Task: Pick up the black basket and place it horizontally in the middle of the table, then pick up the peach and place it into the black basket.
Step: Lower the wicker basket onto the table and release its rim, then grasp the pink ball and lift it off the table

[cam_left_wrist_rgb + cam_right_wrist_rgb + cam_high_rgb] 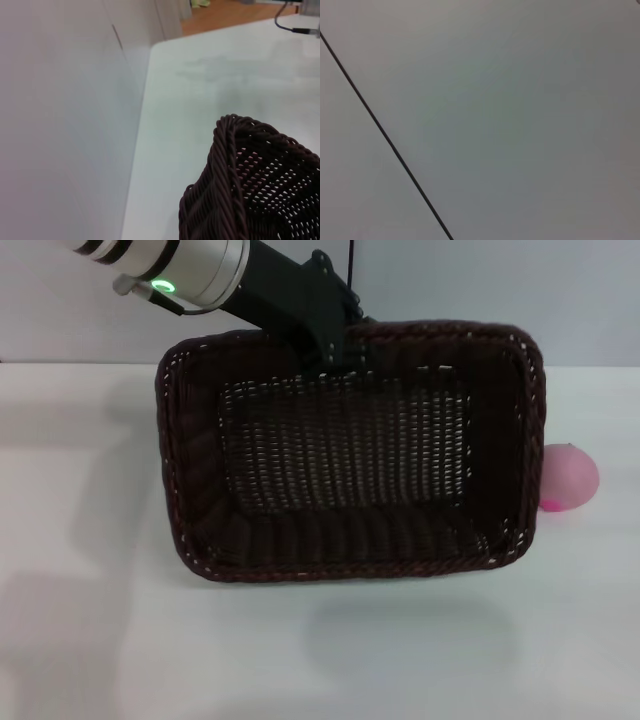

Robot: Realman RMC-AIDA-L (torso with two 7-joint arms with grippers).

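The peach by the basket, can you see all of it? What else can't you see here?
- Peach: head view, its left part is hidden by the black basket.
- Left gripper: head view, fingertips are hidden at the basket's far rim.
- Right gripper: in no view; the right wrist view shows only a blank surface.
- Basket: left wrist view, cut off by the edge.

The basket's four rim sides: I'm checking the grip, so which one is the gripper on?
The far long side of the black basket, where the left gripper meets the rim; the other three are free.
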